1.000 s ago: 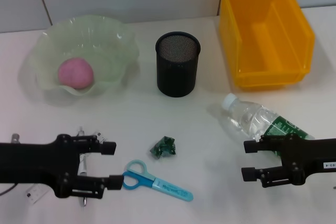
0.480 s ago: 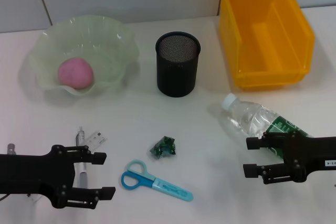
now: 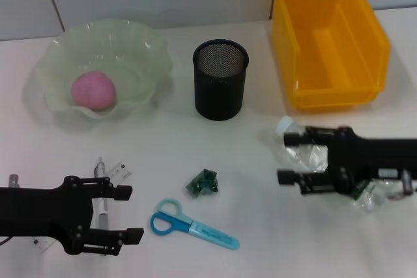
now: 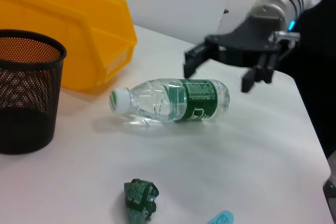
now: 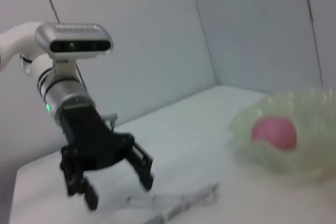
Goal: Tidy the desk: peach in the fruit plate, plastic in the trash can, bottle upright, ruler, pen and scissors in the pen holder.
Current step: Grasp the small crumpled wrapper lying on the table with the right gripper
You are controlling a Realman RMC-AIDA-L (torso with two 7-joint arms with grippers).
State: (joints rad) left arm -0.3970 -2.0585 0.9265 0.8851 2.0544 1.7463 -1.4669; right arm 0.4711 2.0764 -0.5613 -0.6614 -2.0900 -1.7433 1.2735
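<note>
The clear bottle (image 3: 310, 156) with a green label lies on its side at the right; its white cap (image 3: 285, 125) points toward the pen holder (image 3: 220, 77). My right gripper (image 3: 287, 158) is open, with a finger on either side of the bottle's neck end; in the left wrist view it (image 4: 220, 72) hovers just above the bottle (image 4: 170, 100). The peach (image 3: 94, 90) rests in the green fruit plate (image 3: 153, 47). Crumpled green plastic (image 3: 202, 182) and blue scissors (image 3: 192, 224) lie in the middle front. My left gripper (image 3: 130, 213) is open over the pen (image 3: 100, 166), beside the ruler (image 3: 119, 172).
The yellow trash can (image 3: 329, 37) stands at the back right, just behind the bottle. The black mesh pen holder stands between the can and the fruit plate. The right wrist view shows the left gripper (image 5: 113, 177) above the pen (image 5: 184, 205), with the fruit plate (image 5: 247, 124) beyond.
My right gripper has moved left and forward, from the bottle's base end to around its neck end. My left gripper drew back from the scissors a second ago and has since stayed put.
</note>
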